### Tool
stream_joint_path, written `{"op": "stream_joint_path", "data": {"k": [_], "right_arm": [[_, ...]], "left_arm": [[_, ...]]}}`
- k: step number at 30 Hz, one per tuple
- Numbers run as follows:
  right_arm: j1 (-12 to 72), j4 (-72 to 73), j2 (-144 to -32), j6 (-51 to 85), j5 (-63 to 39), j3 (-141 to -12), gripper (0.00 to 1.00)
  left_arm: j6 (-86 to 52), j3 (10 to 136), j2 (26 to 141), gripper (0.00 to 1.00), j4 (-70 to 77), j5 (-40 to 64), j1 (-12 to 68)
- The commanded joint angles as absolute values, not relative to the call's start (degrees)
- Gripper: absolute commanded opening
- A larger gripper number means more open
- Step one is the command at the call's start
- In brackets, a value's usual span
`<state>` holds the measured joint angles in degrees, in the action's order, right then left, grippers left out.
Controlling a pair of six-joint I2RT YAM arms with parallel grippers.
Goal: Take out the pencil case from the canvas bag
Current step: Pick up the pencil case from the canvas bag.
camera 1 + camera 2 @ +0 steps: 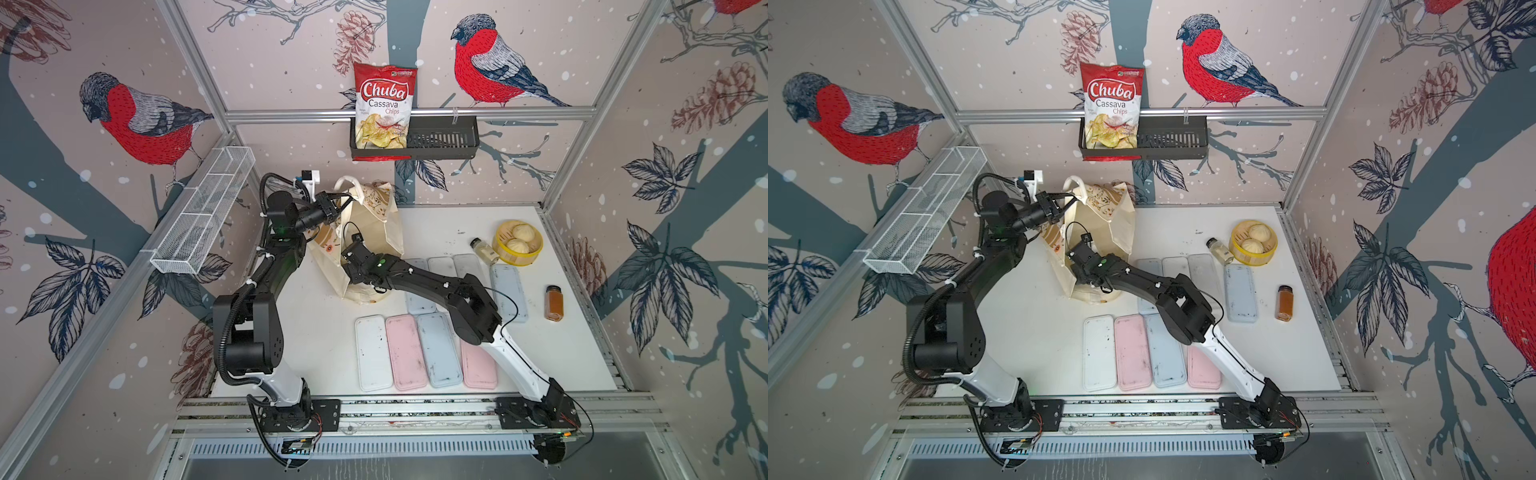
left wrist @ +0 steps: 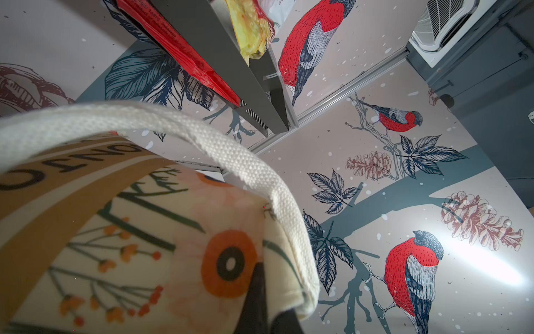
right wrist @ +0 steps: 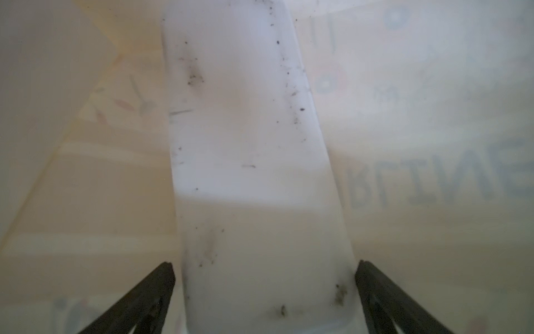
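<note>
The cream canvas bag [image 1: 376, 226] [image 1: 1115, 224] stands upright at the back left of the table [image 1: 316, 332]. My left gripper [image 1: 337, 208] [image 2: 270, 302] is shut on the bag's rim beside a loop handle [image 2: 173, 133], holding that side up. My right arm [image 1: 415, 282] reaches down into the bag's mouth, so its jaws are hidden in both top views. In the right wrist view my right gripper [image 3: 264, 264] is open inside the bag. A white, scuffed pencil case [image 3: 245, 144] lies between its two fingers, unclamped.
Several flat pencil cases, white [image 1: 372, 353], pink [image 1: 405, 353] and blue [image 1: 509, 291], lie on the table in front of and right of the bag. A bamboo steamer [image 1: 500, 245], a small bottle [image 1: 484, 250] and a spice jar [image 1: 555, 303] stand right. A wire basket [image 1: 203, 212] and a shelf [image 1: 444, 139] holding chips hang on the walls.
</note>
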<state>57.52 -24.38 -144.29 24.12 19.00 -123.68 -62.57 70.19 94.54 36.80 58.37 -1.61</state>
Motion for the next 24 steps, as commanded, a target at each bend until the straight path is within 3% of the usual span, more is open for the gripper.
{"op": "stream_joint_path", "data": {"k": [1, 24], "right_arm": [[57.18, -26.11, -146.61, 23.97, 18.33, -124.54, 1.00], [56.29, -29.53, -147.14, 20.75, 12.55, -125.95, 0.98]], "left_arm": [[-62.75, 70.40, 94.39, 0.00, 41.58, 58.89, -1.58], [-56.41, 71.98, 92.20, 0.00, 33.86, 57.48, -1.50]]}}
